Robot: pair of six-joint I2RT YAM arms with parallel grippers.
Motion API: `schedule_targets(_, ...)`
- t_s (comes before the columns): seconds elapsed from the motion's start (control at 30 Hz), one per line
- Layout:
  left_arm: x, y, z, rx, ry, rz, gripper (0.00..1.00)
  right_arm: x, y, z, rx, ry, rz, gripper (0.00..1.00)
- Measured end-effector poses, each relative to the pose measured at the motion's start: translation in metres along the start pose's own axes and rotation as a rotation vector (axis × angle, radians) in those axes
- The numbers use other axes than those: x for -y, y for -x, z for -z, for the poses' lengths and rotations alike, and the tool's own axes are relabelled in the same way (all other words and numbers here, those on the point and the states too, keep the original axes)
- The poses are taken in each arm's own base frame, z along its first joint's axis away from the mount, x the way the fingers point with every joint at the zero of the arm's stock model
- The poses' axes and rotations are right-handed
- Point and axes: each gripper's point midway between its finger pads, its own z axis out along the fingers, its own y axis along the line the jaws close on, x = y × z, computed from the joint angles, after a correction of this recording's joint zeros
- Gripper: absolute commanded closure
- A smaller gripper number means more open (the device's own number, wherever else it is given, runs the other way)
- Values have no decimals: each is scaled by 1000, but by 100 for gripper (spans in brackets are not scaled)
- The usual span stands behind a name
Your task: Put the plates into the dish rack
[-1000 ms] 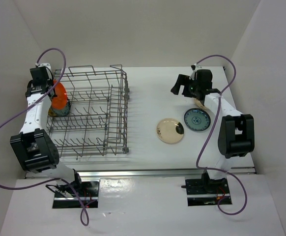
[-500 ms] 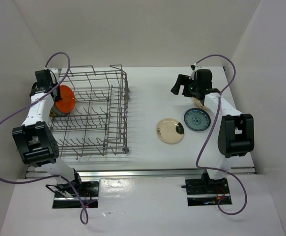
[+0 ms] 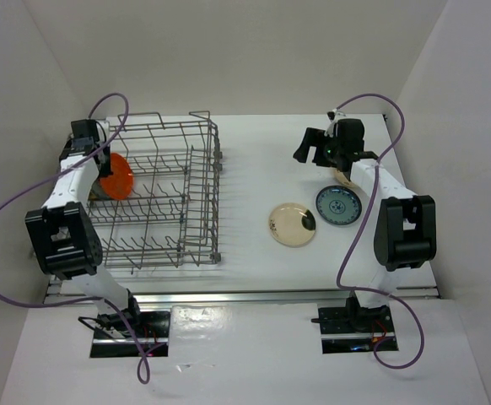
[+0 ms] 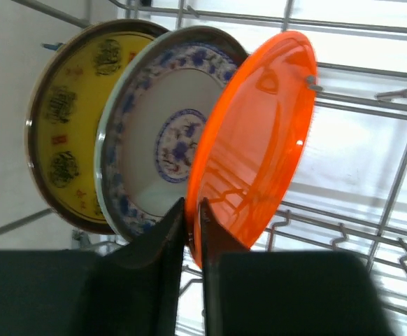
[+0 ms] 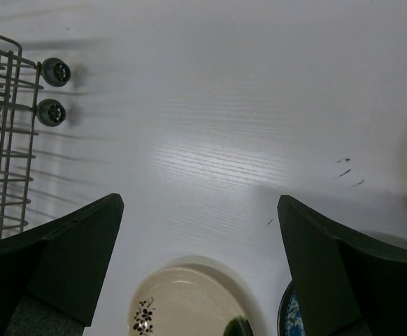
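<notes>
Plates stood on edge at the left side of the dish rack (image 3: 203, 194): gold patterned plate (image 4: 67, 133), blue-and-white plate (image 4: 161, 133) and orange plate (image 4: 256, 140), side by side. Left gripper (image 4: 191, 203) had its jaws narrow, pinching the upper rim of the orange plate. Right gripper (image 5: 200, 201) hung above the table (image 3: 262, 152) with jaws spread wide, holding nothing. Near it, on the table, lay a beige plate (image 3: 292, 224) and, just beside that, a second blue-and-white plate (image 3: 338, 205).
</notes>
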Motion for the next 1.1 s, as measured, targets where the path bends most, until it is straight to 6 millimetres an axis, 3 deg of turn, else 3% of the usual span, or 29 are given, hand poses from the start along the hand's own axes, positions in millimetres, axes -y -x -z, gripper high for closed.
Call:
schedule_targets(0.03,1,0,1,-5,2,-6,71,0,0,0,-2,-1,-1,0)
schedule_targets(0.07,4,-1,1,-11,3,-12,46,0,0,0,-1,-1,-1,0)
schedule_targets(0.2,12,-8,4,-44,3,-38,21,5,1,2,-5,-28,-3,0)
schedule_targets(0.3,15,-6,10,-57,5,-46,17,14,3,4,-3,-67,-7,0)
schedule_targets(0.37,12,6,19,-39,12,-40,14,24,6,6,2,-97,-17,0)
schedule_targets(0.47,9,39,45,46,15,-10,10,52,10,13,13,-171,-48,0)
schedule_targets(0.57,17,82,92,203,-35,17,4,90,14,25,28,-283,-88,0)
schedule_targets(0.7,46,130,173,458,-215,53,1,134,13,44,31,-424,-137,0)
schedule_targets(0.83,78,154,234,632,-440,62,0,163,9,58,37,-491,-192,0)
schedule_targets(0.97,121,159,255,664,-655,47,0,185,-11,66,15,-535,-258,0)
schedule_targets(1.1,172,146,249,593,-829,4,0,199,-29,72,0,-582,-330,0)
